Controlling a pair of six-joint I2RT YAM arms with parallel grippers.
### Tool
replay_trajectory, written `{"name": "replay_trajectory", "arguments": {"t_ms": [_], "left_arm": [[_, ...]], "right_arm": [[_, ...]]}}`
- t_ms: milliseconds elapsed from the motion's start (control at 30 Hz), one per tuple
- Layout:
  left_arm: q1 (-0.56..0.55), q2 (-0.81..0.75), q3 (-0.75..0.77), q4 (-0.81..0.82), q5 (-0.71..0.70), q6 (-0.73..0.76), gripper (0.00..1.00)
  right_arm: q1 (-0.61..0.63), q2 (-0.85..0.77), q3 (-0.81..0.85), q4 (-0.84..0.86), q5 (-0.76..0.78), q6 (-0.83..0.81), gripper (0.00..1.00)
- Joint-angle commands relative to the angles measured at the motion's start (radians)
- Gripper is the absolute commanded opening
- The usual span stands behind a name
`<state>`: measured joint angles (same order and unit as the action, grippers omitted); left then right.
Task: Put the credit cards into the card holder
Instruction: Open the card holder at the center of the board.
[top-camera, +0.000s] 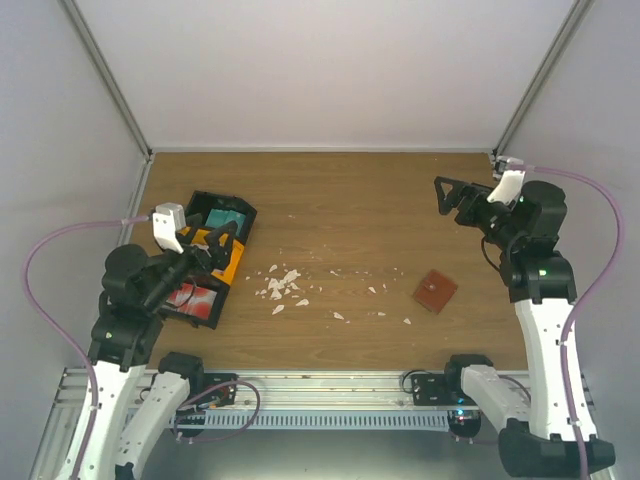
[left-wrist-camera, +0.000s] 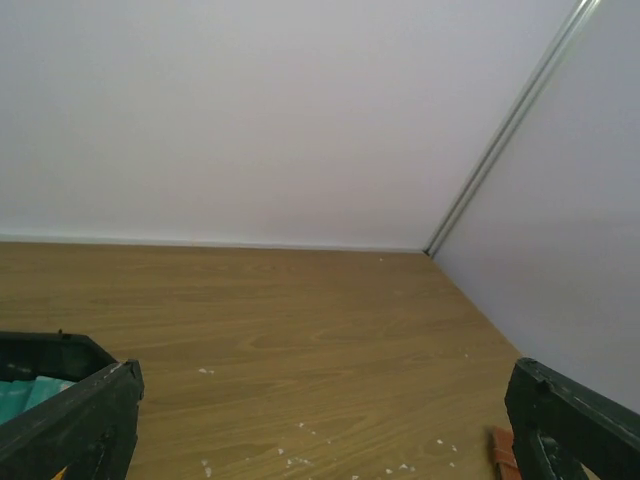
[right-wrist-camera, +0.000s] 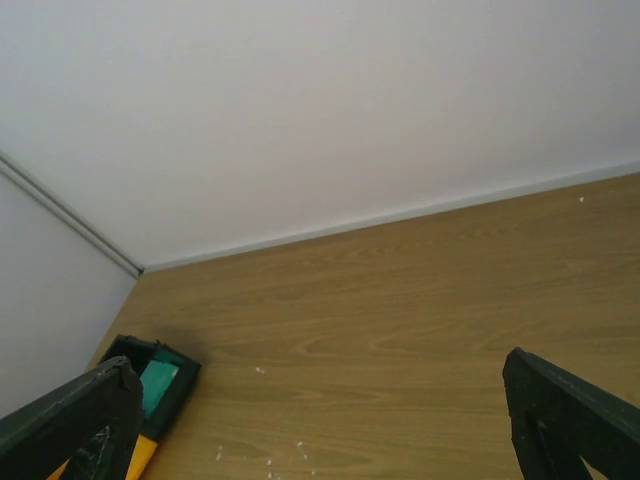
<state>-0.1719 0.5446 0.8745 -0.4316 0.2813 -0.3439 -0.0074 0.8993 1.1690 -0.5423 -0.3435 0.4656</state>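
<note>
Both arms are hovering with fingers spread wide and empty, the left gripper (top-camera: 218, 248) over the tray (top-camera: 236, 268), the right gripper (top-camera: 441, 197) above the table (top-camera: 340, 200). Credit cards (top-camera: 225, 216) are lying in the tray, while the card holder (top-camera: 436, 291) is resting well apart, right of the scraps (top-camera: 282, 285).

The top view looks down over the whole counter (top-camera: 350, 200) from behind; both wrist views skim low toward the far wall (right-wrist-camera: 300, 120), sharing the tray (top-camera: 228, 200).

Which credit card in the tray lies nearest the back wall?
The teal card, in the far compartment of the tray. The red card lies in the near compartment instead.
</note>
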Motion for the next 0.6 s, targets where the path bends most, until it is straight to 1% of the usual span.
{"name": "replay_trajectory", "arguments": {"t_ms": [0, 100, 233, 333, 367, 433, 567], "left_arm": [[0.012, -0.009, -0.037, 0.102, 0.077, -0.039, 0.99], [0.014, -0.026, -0.086, 0.188, 0.198, -0.07, 0.99], [0.016, -0.032, -0.182, 0.317, 0.298, -0.14, 0.99], [0.017, -0.019, -0.231, 0.368, 0.334, -0.176, 0.99], [0.017, -0.012, -0.245, 0.386, 0.346, -0.185, 0.99], [0.018, 0.013, -0.265, 0.406, 0.381, -0.2, 0.99], [0.017, 0.095, -0.312, 0.507, 0.466, -0.253, 0.99]], "right_arm": [[-0.021, 0.008, -0.009, -0.054, -0.064, -0.036, 0.99], [-0.024, 0.027, -0.025, -0.107, -0.007, -0.072, 0.99], [-0.027, 0.006, -0.118, -0.114, 0.109, -0.077, 0.99], [-0.028, -0.02, -0.204, -0.127, 0.242, -0.039, 1.0], [-0.028, -0.027, -0.24, -0.134, 0.305, -0.017, 1.0], [-0.029, -0.035, -0.296, -0.143, 0.384, 0.033, 0.99], [-0.03, -0.017, -0.393, -0.15, 0.452, 0.143, 0.95]]}}
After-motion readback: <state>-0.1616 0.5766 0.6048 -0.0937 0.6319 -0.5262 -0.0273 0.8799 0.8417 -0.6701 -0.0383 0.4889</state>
